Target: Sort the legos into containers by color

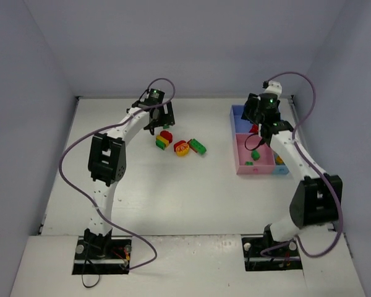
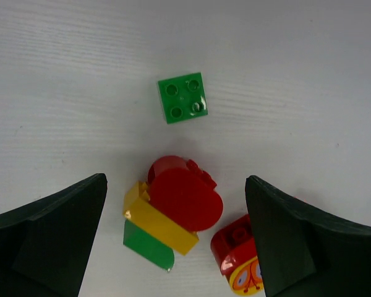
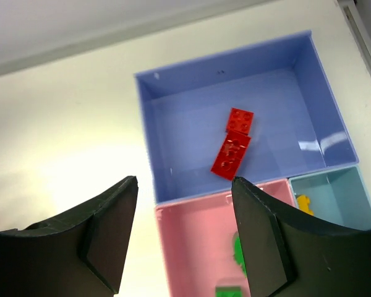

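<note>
Looking at the overhead view first: the tray [image 1: 237, 162] sits on the desk [image 1: 173, 198], and the loose legos [image 1: 182, 147] lie in a small cluster well to the left of the tray. The left end effector [image 1: 162, 120] hangs right over that cluster. The right end effector [image 1: 258, 127] is over the tray's far end, above the blue compartment [image 1: 240, 114].

Left wrist view: jaws spread wide, nothing gripped. Below the gap is a red round-topped brick [image 2: 185, 199] stacked with a yellow brick [image 2: 161, 219] and a green one. A green square brick [image 2: 183, 98] lies apart, past the fingertips. These look like light, rigid, slick plastic, so I'd pinch across the flat side walls. The rounded top would probably squirt out.

Right wrist view: jaws parted and empty. Two red bricks [image 3: 234, 148] lie touching each other inside the blue compartment, under the gap. The tray's pink compartment [image 3: 191, 247] holds green pieces, and the small light-blue compartment [image 3: 334, 192] holds something yellow.
</note>
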`<act>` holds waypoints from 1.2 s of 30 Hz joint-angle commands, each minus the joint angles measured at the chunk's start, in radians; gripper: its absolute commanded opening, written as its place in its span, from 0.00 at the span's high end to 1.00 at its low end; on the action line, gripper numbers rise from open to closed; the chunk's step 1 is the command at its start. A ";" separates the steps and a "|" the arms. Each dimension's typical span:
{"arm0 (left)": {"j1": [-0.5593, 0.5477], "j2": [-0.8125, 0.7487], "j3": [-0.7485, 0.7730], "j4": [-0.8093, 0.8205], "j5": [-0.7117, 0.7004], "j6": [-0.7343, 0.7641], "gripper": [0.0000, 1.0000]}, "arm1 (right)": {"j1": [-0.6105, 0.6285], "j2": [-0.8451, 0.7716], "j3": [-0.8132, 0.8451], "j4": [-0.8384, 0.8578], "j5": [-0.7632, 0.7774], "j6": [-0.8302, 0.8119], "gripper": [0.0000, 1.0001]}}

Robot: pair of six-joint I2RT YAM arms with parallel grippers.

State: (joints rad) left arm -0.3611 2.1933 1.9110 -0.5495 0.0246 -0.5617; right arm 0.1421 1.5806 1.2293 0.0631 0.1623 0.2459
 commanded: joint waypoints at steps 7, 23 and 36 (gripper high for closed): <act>-0.010 0.158 0.232 -0.001 -0.110 -0.049 0.17 | 0.082 -0.257 -0.152 0.024 -0.070 0.056 0.40; -0.010 0.077 0.143 0.200 -0.092 -0.001 0.92 | 0.163 -0.349 -0.189 -0.020 -0.130 0.024 0.39; -0.022 -0.584 -0.650 0.807 0.526 0.327 0.87 | 0.204 -0.291 -0.031 -0.059 -0.559 0.122 0.41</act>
State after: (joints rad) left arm -0.3725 1.7241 1.2987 0.0608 0.3408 -0.3508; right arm 0.3237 1.2713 1.1347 -0.0341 -0.2398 0.3206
